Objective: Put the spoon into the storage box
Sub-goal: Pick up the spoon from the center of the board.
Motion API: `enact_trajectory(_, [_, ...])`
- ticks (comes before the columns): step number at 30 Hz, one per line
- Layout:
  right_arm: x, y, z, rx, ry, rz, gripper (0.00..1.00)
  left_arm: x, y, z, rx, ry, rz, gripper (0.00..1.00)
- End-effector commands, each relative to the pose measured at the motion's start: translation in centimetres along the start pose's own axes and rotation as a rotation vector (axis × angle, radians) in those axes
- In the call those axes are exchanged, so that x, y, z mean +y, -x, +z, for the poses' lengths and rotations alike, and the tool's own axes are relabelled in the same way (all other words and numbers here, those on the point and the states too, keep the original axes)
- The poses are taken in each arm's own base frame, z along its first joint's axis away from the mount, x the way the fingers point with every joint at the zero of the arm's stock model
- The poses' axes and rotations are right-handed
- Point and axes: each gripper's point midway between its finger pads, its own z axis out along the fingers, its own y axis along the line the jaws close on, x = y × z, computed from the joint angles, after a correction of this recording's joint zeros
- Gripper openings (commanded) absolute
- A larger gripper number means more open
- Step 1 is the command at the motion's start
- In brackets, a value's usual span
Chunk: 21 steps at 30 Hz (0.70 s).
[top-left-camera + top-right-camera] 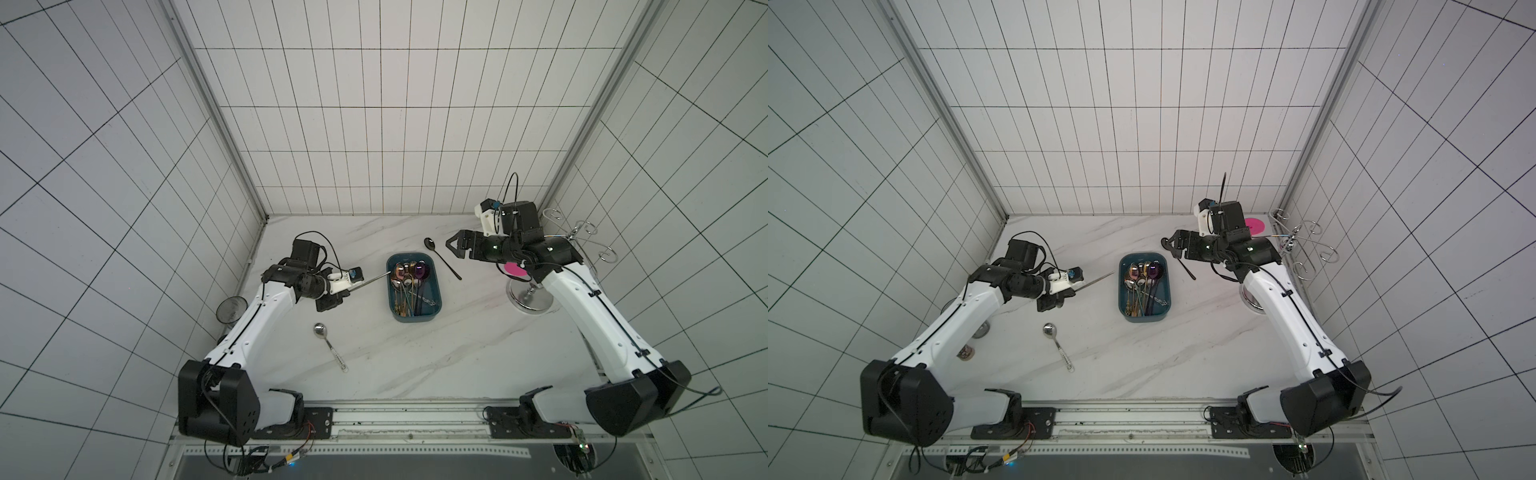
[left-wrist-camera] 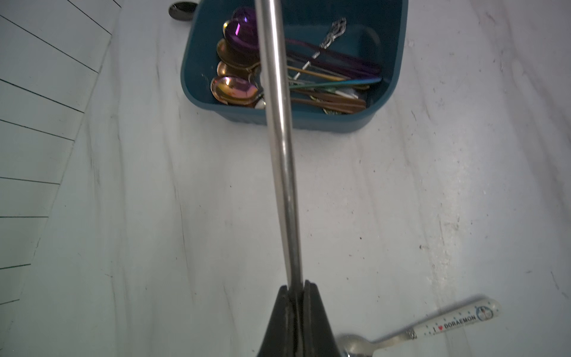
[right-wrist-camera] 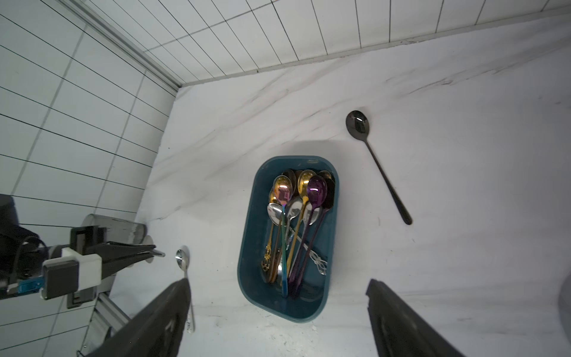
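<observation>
On the white marble-patterned desk point(image 1: 415, 365), the shallow dark teal plastic storage box point(image 1: 415, 319) sits in the middle, between the two arms. It holds a bundle of gold, purple, rainbow and silver spoons point(image 1: 409, 278) with their bowls toward the back wall.

The left end effector point(image 2: 297, 289) is clenched on one end of a slim silver metal spoon point(image 2: 279, 139) and holds it in the air. The free end points at the box's left side. In both top views it ends near the rim point(image 1: 1098, 279), but whether it reaches over the rim cannot be told.

The right end effector point(image 1: 454, 246) hangs above the desk to the right of the box. Its jaws are spread wide and hold nothing. A long black spoon point(image 1: 444, 260) lies flat just beside the box's right side, not touching it.

A silver spoon with a white printed handle point(image 1: 330, 347) lies on the desk in front of the left arm, well apart from the box.
</observation>
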Motion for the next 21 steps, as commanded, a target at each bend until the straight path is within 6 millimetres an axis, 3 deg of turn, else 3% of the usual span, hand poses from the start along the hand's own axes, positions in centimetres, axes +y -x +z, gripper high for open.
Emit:
enact_trajectory(1, [2.8, 1.2, 0.4, 0.000, 0.162, 0.104, 0.89, 3.8, 6.5, -0.6, -0.224, 0.100, -0.021, 0.00])
enact_trajectory(5, [4.9, 1.1, 1.4, 0.037, 0.233, 0.128, 0.86, 5.6, 9.5, -0.6, -0.278, 0.128, -0.035, 0.00])
enact_trajectory(9, [7.4, 1.2, 2.4, 0.070, 0.296, 0.101, 0.84, 6.0, 11.4, -0.2, -0.314, 0.117, -0.027, 0.00])
enact_trajectory(13, [9.3, 1.3, 3.4, 0.085, 0.346, 0.089, 0.81, 5.7, 12.4, -0.1, -0.337, 0.094, -0.039, 0.00])
enact_trajectory(21, [11.7, 1.7, 4.2, 0.113, 0.398, 0.055, 0.74, 4.6, 12.3, 0.6, -0.312, 0.080, -0.006, 0.00])
